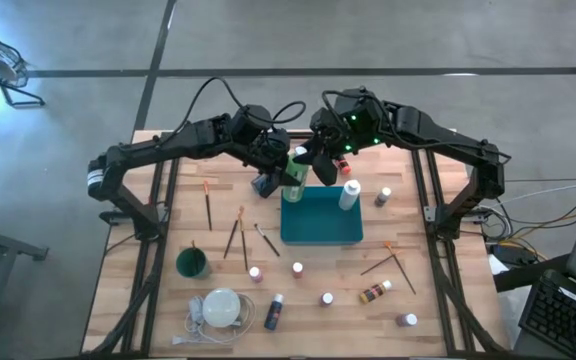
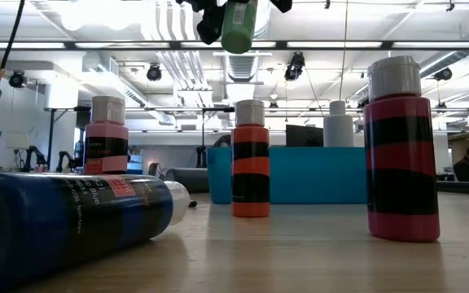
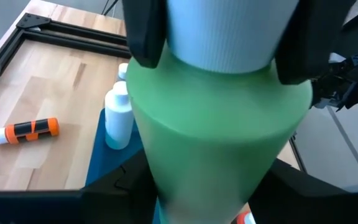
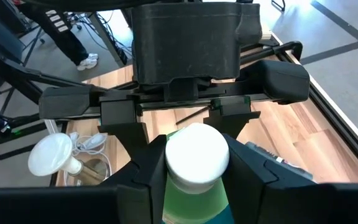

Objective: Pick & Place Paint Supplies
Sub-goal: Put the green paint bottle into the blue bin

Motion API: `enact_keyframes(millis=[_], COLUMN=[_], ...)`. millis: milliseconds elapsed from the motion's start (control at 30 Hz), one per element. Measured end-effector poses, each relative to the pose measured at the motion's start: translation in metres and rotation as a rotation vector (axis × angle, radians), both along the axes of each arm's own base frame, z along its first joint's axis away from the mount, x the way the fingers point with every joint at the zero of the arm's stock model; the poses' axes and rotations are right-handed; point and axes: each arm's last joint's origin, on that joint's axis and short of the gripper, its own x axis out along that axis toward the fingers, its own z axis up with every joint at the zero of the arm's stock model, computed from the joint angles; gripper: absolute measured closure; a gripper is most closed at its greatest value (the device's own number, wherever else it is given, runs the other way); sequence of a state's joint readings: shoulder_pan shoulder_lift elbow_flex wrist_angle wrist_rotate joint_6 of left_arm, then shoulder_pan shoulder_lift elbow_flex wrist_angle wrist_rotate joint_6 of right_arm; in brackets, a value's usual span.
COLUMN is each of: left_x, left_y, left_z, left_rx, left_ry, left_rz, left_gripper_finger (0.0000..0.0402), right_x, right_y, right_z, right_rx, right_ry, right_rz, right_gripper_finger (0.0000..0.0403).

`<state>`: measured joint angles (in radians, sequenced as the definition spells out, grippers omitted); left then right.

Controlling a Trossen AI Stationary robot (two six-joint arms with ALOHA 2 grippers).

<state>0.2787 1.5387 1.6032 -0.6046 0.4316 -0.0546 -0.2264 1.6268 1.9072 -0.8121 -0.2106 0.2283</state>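
Item: green bottle (image 1: 295,170), white-capped, held upright in the air above the far edge of the teal tray (image 1: 321,222), well clear of the counter (image 1: 438,290). Left pincer (image 4: 191,124) was seen opening about the cap end; right pincer (image 3: 219,37) was seen closed around the same bottle from the opposite side. Handover judged in progress. Advice: one grip should be confirmed firm before the other is withdrawn, and the bottle kept vertical.

A green plastic paint bottle with a white ribbed cap (image 1: 295,168) hangs upright at upper centre; other capped bottles and thin brushes lie scattered below.
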Motion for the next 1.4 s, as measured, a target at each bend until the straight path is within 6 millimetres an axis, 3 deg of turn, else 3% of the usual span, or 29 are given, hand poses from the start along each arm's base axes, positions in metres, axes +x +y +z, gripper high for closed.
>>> enact_keyframes(millis=[433,1000,1233,1400], left_x=[-0.004,-0.013,-0.03,-0.045], left_y=[0.003,0.008,0.028,0.03], left_z=[-0.002,-0.009,-0.004,0.009], left_rx=[-0.007,0.012,0.119,0.192], left_ry=[0.038,0.137,0.233,0.207], left_rz=[0.021,0.021,0.254,0.362], left_gripper_finger=[0.017,0.0108,0.0107,0.0108], right_x=[-0.026,-0.037,-0.041,-0.04], right_y=[0.011,0.032,0.058,0.072], right_z=[0.009,0.007,0.002,-0.002], right_rx=[-0.011,0.005,-0.08,-0.11], right_ry=[0.067,0.15,0.234,0.242], right_rz=[-0.024,-0.048,-0.132,-0.181], right_gripper_finger=[0.0289,0.0289,0.0289,0.0289])
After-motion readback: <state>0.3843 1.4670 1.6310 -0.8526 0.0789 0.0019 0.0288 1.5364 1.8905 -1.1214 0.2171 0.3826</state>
